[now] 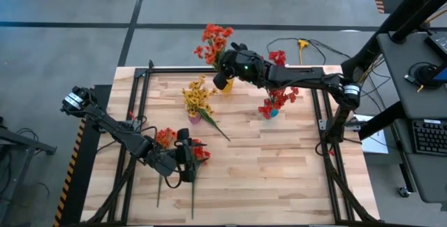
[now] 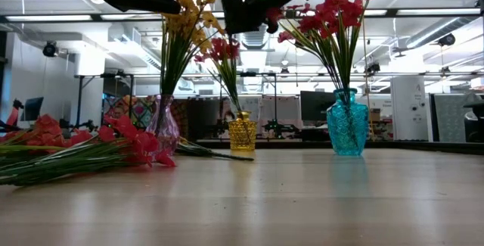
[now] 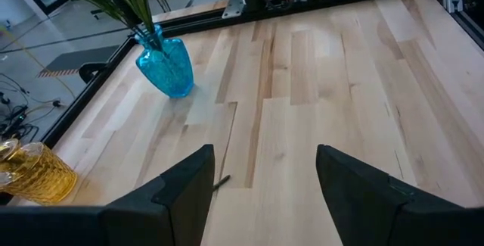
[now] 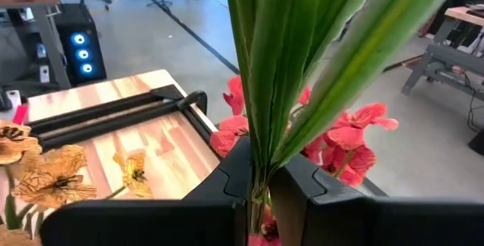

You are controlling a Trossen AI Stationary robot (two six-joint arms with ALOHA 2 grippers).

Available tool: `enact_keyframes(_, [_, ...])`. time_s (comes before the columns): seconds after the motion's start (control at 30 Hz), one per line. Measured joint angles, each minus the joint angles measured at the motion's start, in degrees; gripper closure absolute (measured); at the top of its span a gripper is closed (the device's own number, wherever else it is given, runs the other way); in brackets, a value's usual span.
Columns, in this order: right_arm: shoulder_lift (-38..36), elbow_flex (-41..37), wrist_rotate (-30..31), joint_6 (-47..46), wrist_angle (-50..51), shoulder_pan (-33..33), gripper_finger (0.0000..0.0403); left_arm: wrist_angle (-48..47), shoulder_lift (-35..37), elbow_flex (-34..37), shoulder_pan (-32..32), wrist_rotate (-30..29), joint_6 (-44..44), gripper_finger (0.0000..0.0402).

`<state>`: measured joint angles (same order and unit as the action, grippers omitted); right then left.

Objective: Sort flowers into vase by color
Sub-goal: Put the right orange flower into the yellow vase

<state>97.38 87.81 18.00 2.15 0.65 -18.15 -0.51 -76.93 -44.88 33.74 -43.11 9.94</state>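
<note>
My right gripper (image 1: pixel 223 80) is shut on an orange-red flower spray (image 1: pixel 216 42) above the amber vase (image 2: pixel 243 131) at the table's far edge. Green stems (image 2: pixel 231 87) run from below the gripper down into that vase's mouth. A purple vase (image 2: pixel 164 125) holds yellow flowers (image 1: pixel 198 96). A blue vase (image 2: pixel 347 123) holds red flowers (image 1: pixel 279 100). Loose red flowers (image 1: pixel 165 138) lie flat on the table at the near left. My left gripper (image 1: pixel 186 158) hovers open above them with nothing between its fingers (image 3: pixel 178 193). My right gripper pinches the spray's bundle of green stems and leaves (image 4: pixel 261 189) between its two fingers, below the blossoms. The fingers come nearly level from the table's right side and lie across the stems. The spray stands about upright, blossoms on top.
A black metal frame (image 1: pixel 143 80) runs round the table. The three vases stand across the table's far half. Bare wood (image 1: pixel 279 171) lies at the near right. Desks and cables stand beyond the table's right edge.
</note>
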Motion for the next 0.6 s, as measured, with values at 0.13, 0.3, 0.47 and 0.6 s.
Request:
enact_keyframes(0.13, [0.59,0.0,0.04,-0.08,0.02,-0.64,0.0378,-0.02,0.0,0.0,0.0,0.0,0.0,0.0187])
enact_keyframes(0.3, [1.14,-0.16,0.09,-0.04,1.16,-1.03,0.0378,-0.13,0.0,0.0,0.0,0.02,0.0,0.0187])
enact_keyframes(0.47, [1.14,-0.64,0.07,0.72,1.17,-1.01,0.0378,-0.13,0.0,0.0,0.0,0.02,0.0,0.0187])
enact_keyframes(0.6, [1.14,-0.72,0.07,1.14,1.15,-1.01,0.0378,-0.13,0.0,0.0,-0.04,0.02,0.01,0.0187])
